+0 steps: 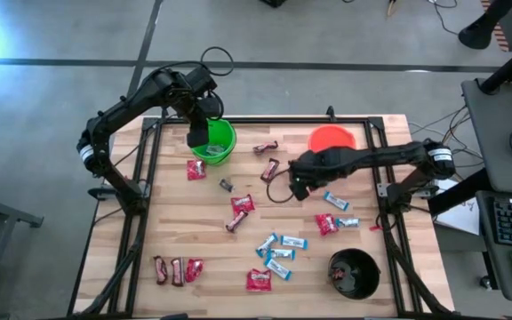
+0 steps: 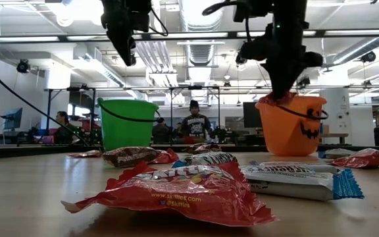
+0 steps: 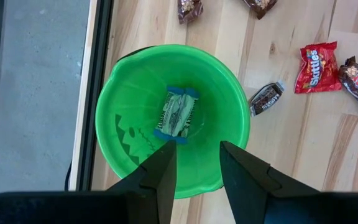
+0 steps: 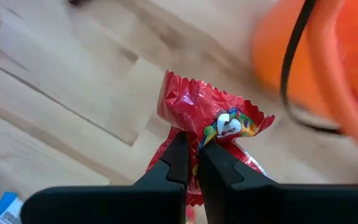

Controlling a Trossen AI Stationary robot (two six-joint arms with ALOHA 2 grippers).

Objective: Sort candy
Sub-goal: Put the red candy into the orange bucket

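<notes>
From above, the left gripper hangs over the green bucket at the far left of the wooden bench, while the right gripper sits mid-bench, near the orange bucket. Candy lies scattered over the bench: light-blue-and-white bars toward the middle, red packets and dark brown bars around them, and a black bucket stands at the near right corner. In the low view, a red packet lies closest to the camera with a blue-and-white bar just beside it; the green bucket and orange bucket stand farther back, and people sit in the room beyond. The left wrist view looks down into the green bucket, where one blue-and-white bar rests on the bottom; the left gripper has its fingers spread apart above it and carries nothing. In the right wrist view, the right gripper is pinching a crinkled red candy packet above the bench, with the orange bucket close by.
</notes>
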